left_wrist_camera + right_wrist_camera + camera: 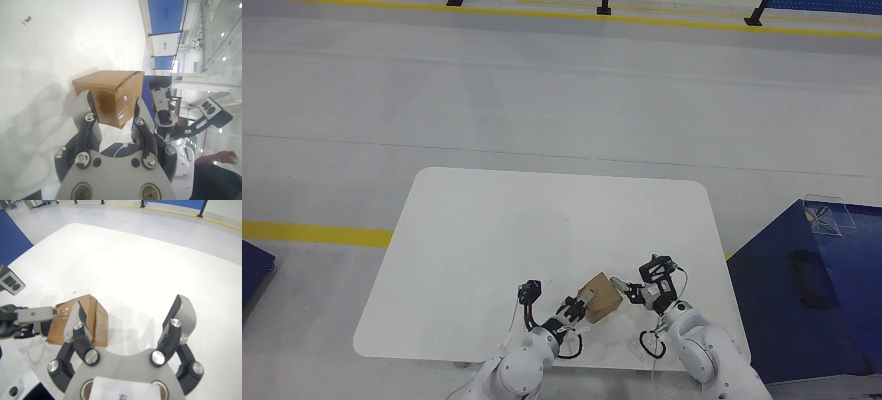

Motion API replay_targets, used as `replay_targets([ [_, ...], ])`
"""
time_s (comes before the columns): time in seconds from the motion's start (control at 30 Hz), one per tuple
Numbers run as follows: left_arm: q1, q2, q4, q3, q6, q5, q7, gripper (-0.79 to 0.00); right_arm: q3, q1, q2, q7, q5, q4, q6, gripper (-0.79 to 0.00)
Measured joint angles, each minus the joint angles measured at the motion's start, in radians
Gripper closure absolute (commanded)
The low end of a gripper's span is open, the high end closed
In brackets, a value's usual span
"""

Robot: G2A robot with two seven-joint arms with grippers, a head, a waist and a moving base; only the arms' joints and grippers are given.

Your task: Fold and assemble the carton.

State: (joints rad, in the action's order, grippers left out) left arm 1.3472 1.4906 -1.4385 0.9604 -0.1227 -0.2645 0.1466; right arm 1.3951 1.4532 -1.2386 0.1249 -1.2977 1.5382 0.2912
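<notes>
The carton (597, 297) lies on the white worktop (542, 220) close to its robot-side edge, tipped so that one corner points back toward the arms. The left gripper (113, 96) is at its near side with its jaws about half open and still opening, so it is not clamping the box. The right gripper (128, 300) hangs just beside the carton on the other side, jaws spread wide and holding nothing; one fingertip overlaps the box in the right wrist view, but nothing sits between the two. The box looks mostly formed. What seems left is a raised seam (96, 321) on the face toward the right gripper, plus a crumpled, slightly gaping top corner. To do this step well, the left gripper should hold firm without crushing the thin board, while the right gripper brings a flat finger pad squarely against the loose flap and presses toward the carton's middle, not along the seam, which could spring it open. Pushing hard may slide or twist the box. A small cardboard scrap (28, 18) lies well beyond the carton and a blue partition (817, 300) stands off to the carton's right; neither blocks the way, though the two grippers are near enough to collide.
</notes>
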Motion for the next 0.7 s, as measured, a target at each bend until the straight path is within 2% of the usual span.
replay_targets([
  [0.2, 0.029, -0.007, -0.037, 0.011, 0.050, -0.047, -0.046, -0.785, -0.032, -0.040, -0.006, 0.023, -0.006, -0.047, -0.047, -0.785],
  [0.4, 0.034, -0.016, -0.044, 0.004, 0.107, -0.143, -0.028, -0.785, -0.021, -0.045, -0.003, 0.038, 0.010, -0.045, -0.028, -0.785],
  [0.63, 0.042, -0.018, -0.056, 0.009, 0.122, -0.144, -0.034, -0.785, -0.012, -0.042, 0.001, 0.032, 0.062, -0.037, 0.048, -0.785],
  [0.7, 0.042, -0.018, -0.056, 0.009, 0.122, -0.144, -0.034, -0.785, -0.019, -0.047, 0.002, 0.049, 0.031, -0.039, 0.033, -0.785],
])
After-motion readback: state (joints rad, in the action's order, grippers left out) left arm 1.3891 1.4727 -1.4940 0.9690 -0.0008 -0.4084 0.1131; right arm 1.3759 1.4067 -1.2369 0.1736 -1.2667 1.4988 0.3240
